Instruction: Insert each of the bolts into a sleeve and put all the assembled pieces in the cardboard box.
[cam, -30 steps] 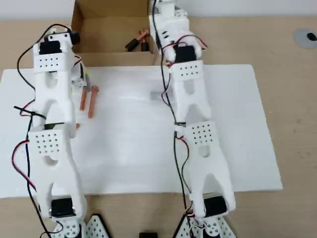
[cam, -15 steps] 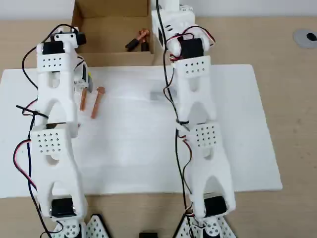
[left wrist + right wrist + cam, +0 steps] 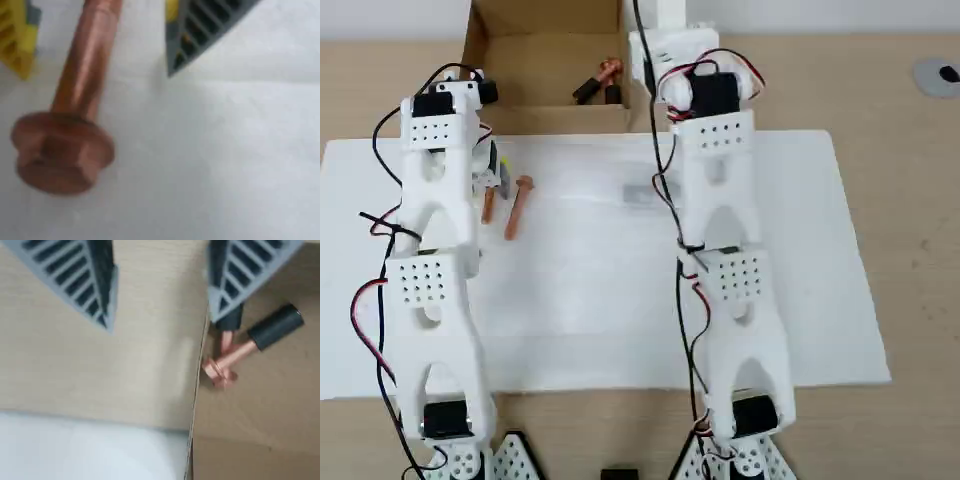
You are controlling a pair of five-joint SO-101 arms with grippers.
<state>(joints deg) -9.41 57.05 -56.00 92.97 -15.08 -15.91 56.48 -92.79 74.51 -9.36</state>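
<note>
Your left arm's fingers (image 3: 200, 30) were spread wide, one yellow and one grey, with the shank of a copper-coloured metal bolt with a flanged hex head (image 3: 80, 85) lying between them. It lay flat on the white sheet toward the desk's far left corner. Its long axis ran along the gap, with the head just past the fingertips, so closing should pinch the shank across. Your right arm's fingers (image 3: 75, 275) were also spread and held nothing, over the wall of the brown cardboard box (image 3: 477, 45).

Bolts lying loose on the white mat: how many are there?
2. One bolt lies in the open beside the left arm; the second bolt is partly under that arm. The arms may hide others.
</note>
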